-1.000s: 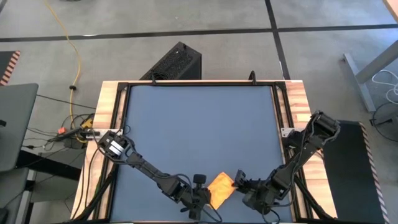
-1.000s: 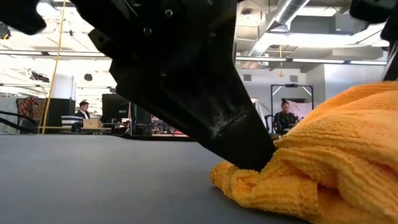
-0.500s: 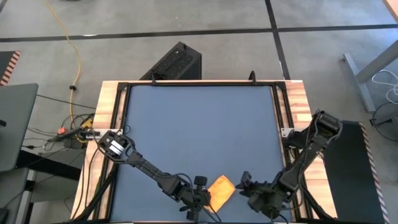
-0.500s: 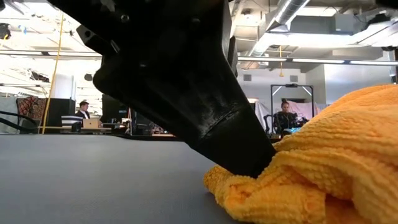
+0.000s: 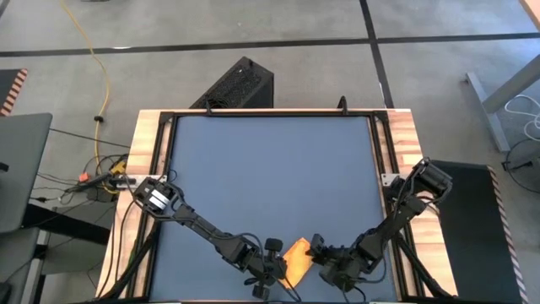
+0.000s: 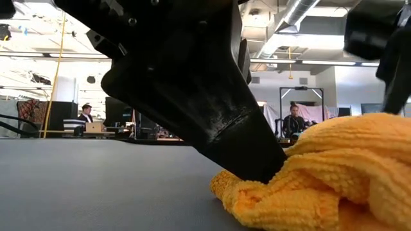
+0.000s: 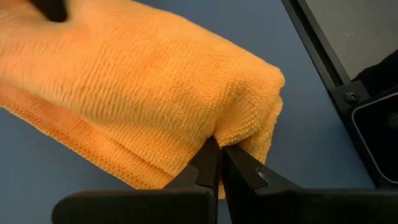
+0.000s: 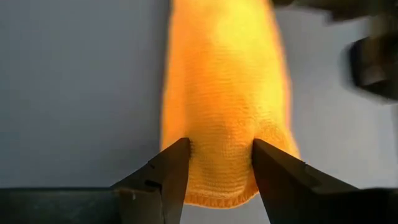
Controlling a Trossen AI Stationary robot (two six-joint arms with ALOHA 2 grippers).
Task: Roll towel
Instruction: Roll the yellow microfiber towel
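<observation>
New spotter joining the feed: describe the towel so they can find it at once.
Look at the dark blue-grey tabletop and follow it to the near edge, where both arms meet. Between the left gripper and right gripper lies the towel, a bunched yellow-orange cloth, the only bright, soft thing on the table.

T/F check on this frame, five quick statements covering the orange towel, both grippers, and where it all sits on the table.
1. The yellow-orange soft cloth towel lies flat and fully spread. False: it is bunched into a thick bundle.
2. The left gripper is pinched shut on a towel fold. True.
3. The right gripper has its fingers astride the towel's end. True.
4. The towel sits at the far edge of the dark blue-grey tabletop. False: it is at the near edge, between the arms.
5. The right gripper is parked off the table. False: it is at the towel.
</observation>
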